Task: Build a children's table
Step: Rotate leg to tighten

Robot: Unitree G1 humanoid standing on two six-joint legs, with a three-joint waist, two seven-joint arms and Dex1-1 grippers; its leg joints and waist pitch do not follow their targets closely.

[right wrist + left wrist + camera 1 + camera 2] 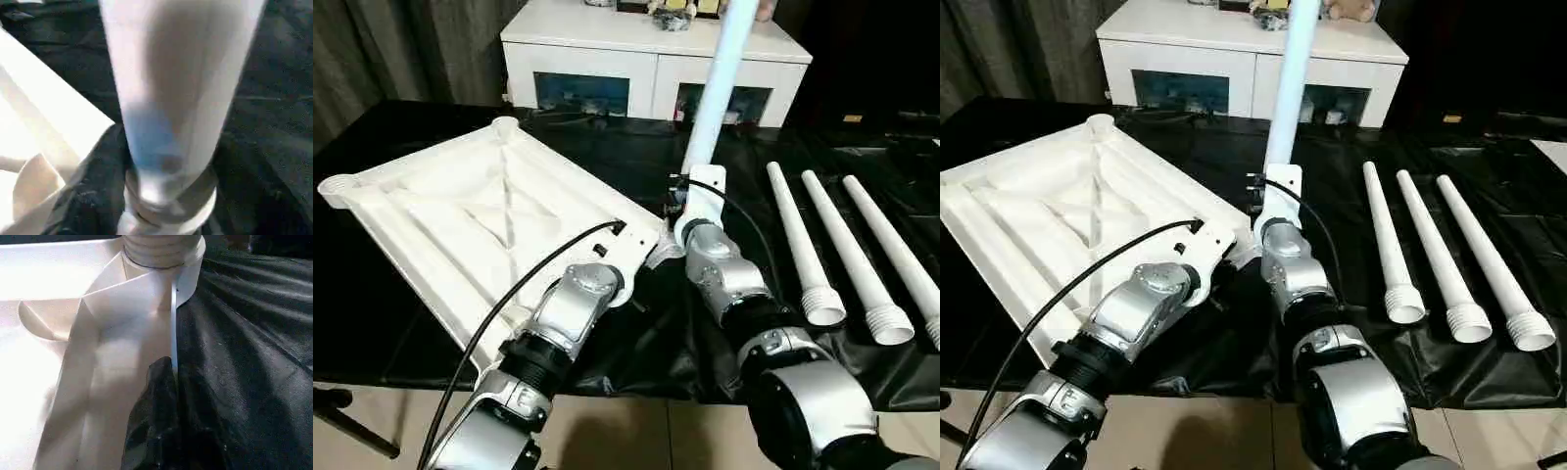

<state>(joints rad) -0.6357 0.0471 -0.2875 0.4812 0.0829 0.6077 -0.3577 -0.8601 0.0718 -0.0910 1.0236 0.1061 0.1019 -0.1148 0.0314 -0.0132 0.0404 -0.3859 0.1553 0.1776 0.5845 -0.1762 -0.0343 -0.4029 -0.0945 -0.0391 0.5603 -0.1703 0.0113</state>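
Table top: the white top (480,225) lies ribbed side up on the black-covered table (401,333), filling the left half of the head view, its far corner socket (506,125) toward upper centre and another socket (339,186) at the left edge of the frame.
Near edge: the top's long rim runs diagonally down toward lower left, close to the black cover's front edge; bare cover shows between the top and the three loose legs on the right.
My left claw: my left gripper (164,382) sits on the top's rim at the corner nearest centre frame; in my left wrist view one black finger (156,431) lies flat against the rim wall. I cannot tell how far apart my fingers stand.
My right claw: my right gripper (146,147) is closed round the upright leg (717,88) just above its base; a black finger (95,186) presses the leg's side in my right wrist view.
Socket and contents: the leg's ribbed end (159,247) sits in the near corner socket (190,269); how deep it is seated I cannot tell.
Loose legs: three legs (1389,245) (1435,255) (1489,264) lie side by side at right, apart from one another, ribbed ends toward me.
Behind: a white cabinet (651,54) stands past the table's far edge, the upright leg crossing in front of it.
View differences: head views give the whole layout; the left wrist view gives the socket joint up close.
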